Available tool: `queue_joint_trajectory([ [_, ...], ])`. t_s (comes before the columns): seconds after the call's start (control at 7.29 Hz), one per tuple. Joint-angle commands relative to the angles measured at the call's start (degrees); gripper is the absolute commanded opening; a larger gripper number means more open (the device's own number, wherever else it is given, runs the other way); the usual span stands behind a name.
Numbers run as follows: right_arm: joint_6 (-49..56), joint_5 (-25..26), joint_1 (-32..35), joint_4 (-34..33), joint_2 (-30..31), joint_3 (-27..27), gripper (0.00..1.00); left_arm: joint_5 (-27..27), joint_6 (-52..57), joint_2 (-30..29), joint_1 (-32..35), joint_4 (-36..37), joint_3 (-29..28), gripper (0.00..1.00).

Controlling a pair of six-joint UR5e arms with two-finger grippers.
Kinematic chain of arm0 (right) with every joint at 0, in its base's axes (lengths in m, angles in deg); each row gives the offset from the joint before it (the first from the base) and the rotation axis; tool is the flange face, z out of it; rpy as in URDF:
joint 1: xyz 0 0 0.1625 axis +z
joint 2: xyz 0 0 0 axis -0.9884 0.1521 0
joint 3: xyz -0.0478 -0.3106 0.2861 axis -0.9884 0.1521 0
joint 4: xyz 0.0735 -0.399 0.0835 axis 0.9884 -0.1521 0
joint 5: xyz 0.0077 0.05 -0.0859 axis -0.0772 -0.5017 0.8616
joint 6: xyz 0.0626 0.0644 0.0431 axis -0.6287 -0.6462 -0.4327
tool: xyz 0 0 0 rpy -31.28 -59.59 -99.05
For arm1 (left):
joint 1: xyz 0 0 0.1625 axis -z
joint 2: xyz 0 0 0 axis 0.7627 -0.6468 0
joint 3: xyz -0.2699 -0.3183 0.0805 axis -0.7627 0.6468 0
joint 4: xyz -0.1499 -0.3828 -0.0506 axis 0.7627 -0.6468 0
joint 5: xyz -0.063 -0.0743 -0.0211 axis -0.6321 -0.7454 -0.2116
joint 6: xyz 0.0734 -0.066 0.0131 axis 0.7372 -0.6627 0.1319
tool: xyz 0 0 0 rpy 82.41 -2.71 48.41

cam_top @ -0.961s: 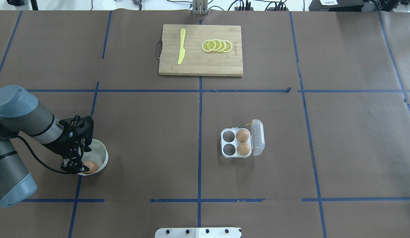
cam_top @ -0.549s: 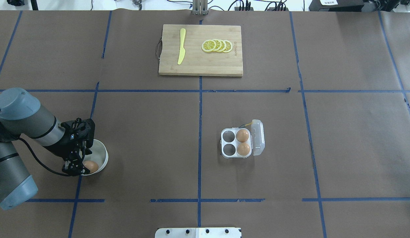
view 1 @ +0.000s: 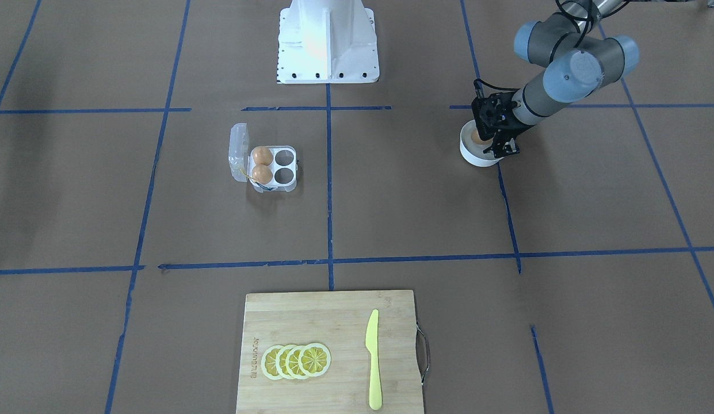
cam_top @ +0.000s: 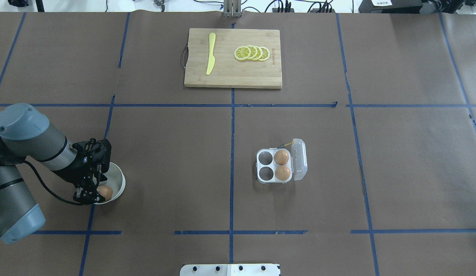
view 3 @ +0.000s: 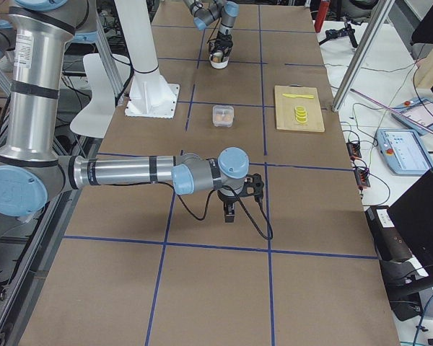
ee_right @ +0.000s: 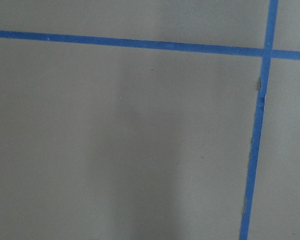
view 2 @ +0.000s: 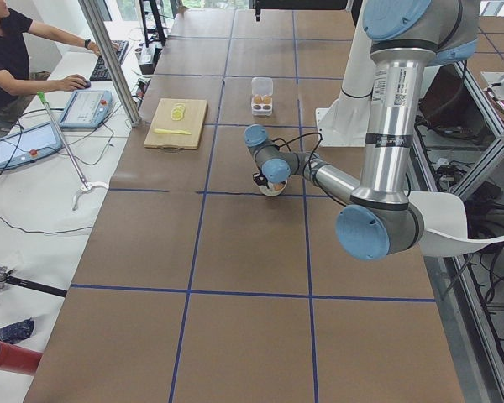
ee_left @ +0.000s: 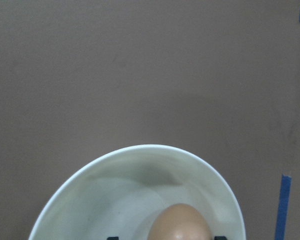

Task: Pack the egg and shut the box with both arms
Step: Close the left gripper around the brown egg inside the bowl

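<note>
An orange-brown egg point(cam_top: 106, 191) lies in a round white bowl point(cam_top: 121, 180) at the table's left. My left gripper point(cam_top: 91, 196) reaches down into the bowl, open, its fingertips on either side of the egg point(ee_left: 180, 224) without closing on it. The clear egg carton point(cam_top: 265, 181) stands right of centre with its lid point(cam_top: 300, 159) upright and open. Two eggs point(cam_top: 281, 157) point(cam_top: 283, 173) fill the cups next to the lid, and the two other cups are empty. My right gripper point(view 3: 233, 210) shows only in the exterior right view, low over bare table; it is wide open.
A wooden cutting board point(cam_top: 261, 78) with lemon slices point(cam_top: 252, 53) and a yellow knife point(cam_top: 211, 53) lies at the far edge. The white pedestal point(view 1: 327, 43) stands at the robot's base. Blue tape lines cross the brown table cover.
My left gripper has sunk lower into the bowl and drawn slightly back around the egg. The carton and its eggs have not moved.
</note>
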Motion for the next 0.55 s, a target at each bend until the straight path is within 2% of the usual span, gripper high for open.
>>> queue_joint_trajectory([
  [0.0, 0.0, 0.0, 0.0, -0.04, -0.06, 0.0, 1.0, 0.02, 0.05, -1.04, -0.05, 2.03, -0.53, 0.62],
  [0.14, 0.0, 0.0, 0.0, -0.04, -0.06, 0.0, 1.0, 0.28, 0.31, -2.7, -0.05, 6.22, -0.09, 0.51],
  [0.27, 0.0, 0.0, 0.0, -0.04, -0.06, 0.0, 1.0, 0.81, 0.48, -3.85, -0.05, 10.26, 0.26, 0.32],
  [0.41, 0.0, 0.0, 0.0, -0.04, -0.06, 0.09, 1.0, 1.51, 0.57, -3.86, 0.03, 10.48, 0.44, 0.25],
])
